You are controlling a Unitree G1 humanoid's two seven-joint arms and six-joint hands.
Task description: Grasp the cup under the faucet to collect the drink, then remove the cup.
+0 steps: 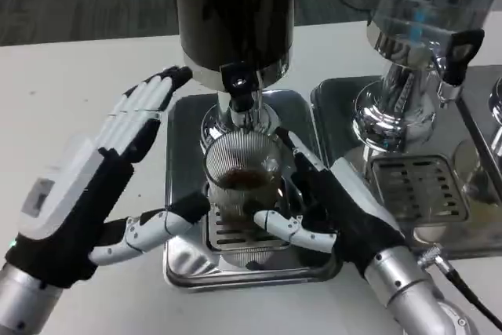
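A clear ribbed cup [241, 172] stands on the drip grille under the black faucet [239, 82] of a dispenser filled with dark drink [234, 5]. A little brown liquid lies in the cup's bottom. My right hand [329, 208] is held open around the cup from the right, thumb across its front and fingers behind its right side. My left hand [102, 178] is left of the cup, fingers stretched up toward the dispenser, thumb reaching to the cup's lower left; whether the thumb touches the cup is unclear.
The cup's metal drip tray [184, 260] sits on the white table. A second dispenser with a clear tank [420, 13] and its own tray and grille [416, 190] stands at the right. A cable [463, 284] runs along my right forearm.
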